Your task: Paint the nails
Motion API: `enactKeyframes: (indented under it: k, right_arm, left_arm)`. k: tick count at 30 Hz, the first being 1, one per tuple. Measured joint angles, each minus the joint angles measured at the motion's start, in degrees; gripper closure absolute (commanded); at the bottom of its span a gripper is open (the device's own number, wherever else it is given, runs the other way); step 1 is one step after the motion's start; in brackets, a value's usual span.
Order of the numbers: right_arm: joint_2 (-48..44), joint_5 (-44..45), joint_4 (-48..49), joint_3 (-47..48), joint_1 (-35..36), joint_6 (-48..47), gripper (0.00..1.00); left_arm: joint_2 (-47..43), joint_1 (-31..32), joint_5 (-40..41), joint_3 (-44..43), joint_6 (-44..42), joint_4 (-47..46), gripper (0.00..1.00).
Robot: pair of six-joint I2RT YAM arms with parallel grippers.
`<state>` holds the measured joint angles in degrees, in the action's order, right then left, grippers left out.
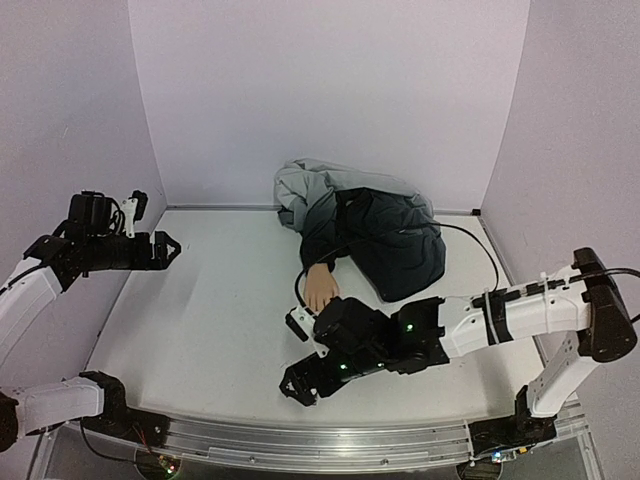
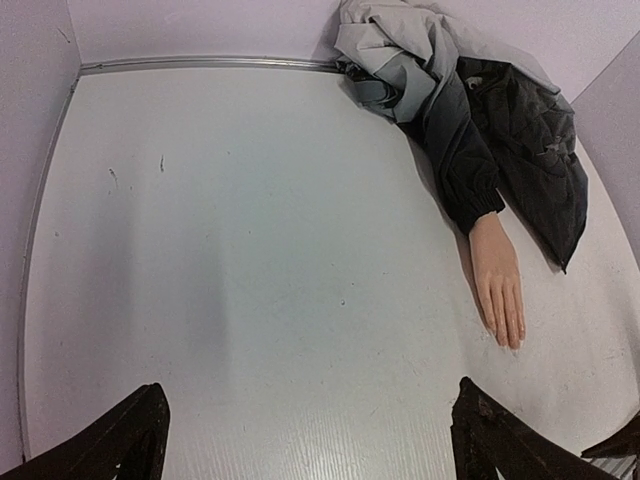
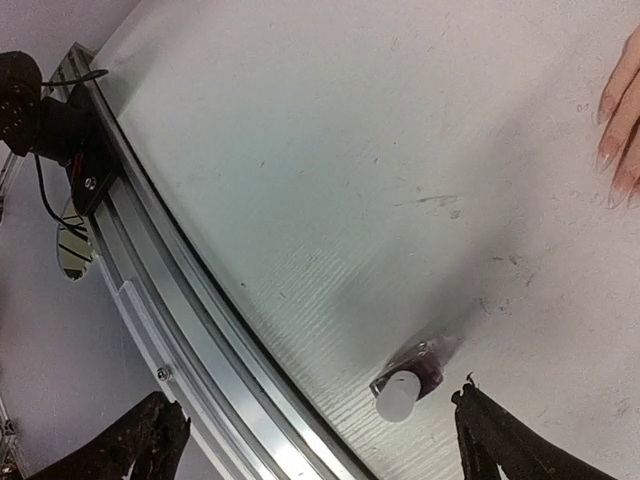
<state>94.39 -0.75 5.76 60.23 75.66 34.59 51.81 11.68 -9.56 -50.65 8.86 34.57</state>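
The right gripper (image 3: pixel 318 405) is hanging over the white table (image 3: pixel 330 150), its two dark fingers (image 3: pixel 150 445) spreading wide at the bottom corners; a small dark bottle (image 3: pixel 418 368) with a white cap (image 3: pixel 397 397) is standing upright just beside the right-hand finger, touching neither; the mannequin hand (image 3: pixel 622 110) is reaching in at the upper right edge, only its fingertips showing; the nails (image 3: pixel 607 158) are looking pale and skin-toned; an aluminium rail (image 3: pixel 170 310) is running diagonally along the table edge; a black mount (image 3: pixel 40 110) with cables is sitting at the upper left.

L gripper (image 1: pixel 170 247) up, R gripper (image 1: pixel 296 385) low, prob. spread.
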Motion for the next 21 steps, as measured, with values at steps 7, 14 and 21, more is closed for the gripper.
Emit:
enactKeyframes:
  k: [7, 14, 21]
  right_arm:
    - [5.7, 3.7, -5.0, 4.1, 1.7, 2.3, 0.3]
    - [9.0, 6.6, -8.8, 5.8, 2.6, 3.0, 0.49]
    - [10.5, 8.1, -9.7, 6.8, 2.9, 3.6, 0.65]
  left_arm:
    - [0.2, 0.0, -1.2, 0.0, 0.0, 0.0, 0.0]
    - [0.9, 0.0, -1.5, -0.8, 0.0, 0.0, 0.0]
    - [1.1, 0.0, -2.2, -0.9, 0.0, 0.0, 0.0]
